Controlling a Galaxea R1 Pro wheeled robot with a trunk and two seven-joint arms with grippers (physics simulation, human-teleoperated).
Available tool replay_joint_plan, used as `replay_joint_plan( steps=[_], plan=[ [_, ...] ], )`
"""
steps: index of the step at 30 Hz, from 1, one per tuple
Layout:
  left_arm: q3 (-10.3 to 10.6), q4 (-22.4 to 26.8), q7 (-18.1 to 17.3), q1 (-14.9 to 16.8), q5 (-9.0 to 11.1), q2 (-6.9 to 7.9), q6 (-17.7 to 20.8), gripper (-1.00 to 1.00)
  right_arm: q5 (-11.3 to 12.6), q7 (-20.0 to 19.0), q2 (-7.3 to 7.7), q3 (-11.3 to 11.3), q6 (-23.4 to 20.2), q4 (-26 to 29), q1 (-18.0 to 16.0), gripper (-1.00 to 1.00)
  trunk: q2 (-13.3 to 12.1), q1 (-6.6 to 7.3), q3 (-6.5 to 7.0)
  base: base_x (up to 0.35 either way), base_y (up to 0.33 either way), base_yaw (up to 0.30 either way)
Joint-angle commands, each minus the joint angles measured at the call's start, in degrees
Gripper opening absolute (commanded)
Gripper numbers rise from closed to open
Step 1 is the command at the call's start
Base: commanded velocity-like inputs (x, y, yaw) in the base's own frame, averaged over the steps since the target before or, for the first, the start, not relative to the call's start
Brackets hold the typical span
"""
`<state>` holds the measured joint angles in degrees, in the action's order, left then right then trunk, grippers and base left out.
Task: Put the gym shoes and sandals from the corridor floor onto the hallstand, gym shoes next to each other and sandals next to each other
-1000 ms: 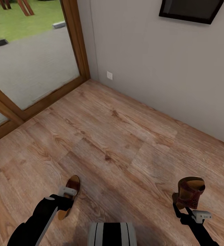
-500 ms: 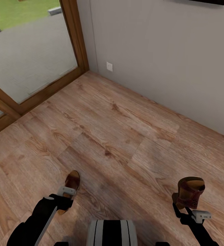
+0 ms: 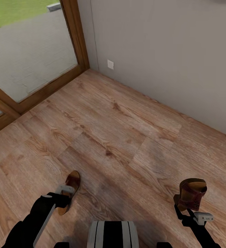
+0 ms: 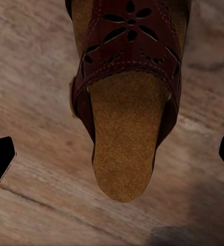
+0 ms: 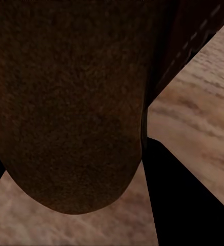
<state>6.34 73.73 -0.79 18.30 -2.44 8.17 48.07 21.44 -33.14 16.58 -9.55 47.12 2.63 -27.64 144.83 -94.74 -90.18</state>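
Along the grey wall point(image 3: 168, 51), with the glass door point(image 3: 27, 55) off at the corner, the plank floor point(image 3: 120, 131) spreads wide, and no rack or gym shoe stands anywhere on this stretch. Far from the wall, one sandal point(image 3: 190, 194) rides upright off the boards, pinched at its heel by the right gripper point(image 3: 188, 212). The other sandal point(image 4: 124, 97) lies flat on the floor, farther still from that wall toward the door side; the left gripper point(image 3: 65, 194) hangs over it with its fingers spread wide on either side, gripping nothing. By my reckoning one sandal is lifted, one awaits grasping, and everything still needs racking.
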Motion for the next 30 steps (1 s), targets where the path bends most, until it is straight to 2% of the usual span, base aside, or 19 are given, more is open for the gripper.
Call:
replay_joint_plan(
  steps=[1, 8, 25, 30],
  plan=[
    [-0.1, 0.0, 0.0, 0.2, 0.0, 0.0, 0.1, 1.0, 0.1, -0.1, 0.01, 0.0, -0.1, 0.0, 0.0, -1.0, 0.0, 0.0, 0.0, 0.0, 0.0, 0.0],
    [-0.2, 0.1, 0.0, 1.3, -0.2, -0.12, 0.9, 1.0, 0.1, -0.1, -0.02, 0.0, 0.0, 0.0, 0.0, -1.0, 0.0, 0.0, 0.0, 0.0, 0.0, 0.0],
    [0.2, 0.1, 0.1, 1.3, -0.3, -0.35, 1.0, 1.0, 0.2, -0.1, -0.02, 0.0, -0.1, 0.0, 0.0, -1.0, 0.0, 0.0, 0.0, 0.0, 0.0, 0.0],
    [0.1, 0.1, 0.1, 1.3, -0.1, -0.38, 1.0, 1.0, 0.2, -0.1, -0.04, 0.0, 0.0, 0.0, 0.0, -1.0, 0.1, -0.13, -1.11, 0.0, 0.0, 0.0]
  ],
)
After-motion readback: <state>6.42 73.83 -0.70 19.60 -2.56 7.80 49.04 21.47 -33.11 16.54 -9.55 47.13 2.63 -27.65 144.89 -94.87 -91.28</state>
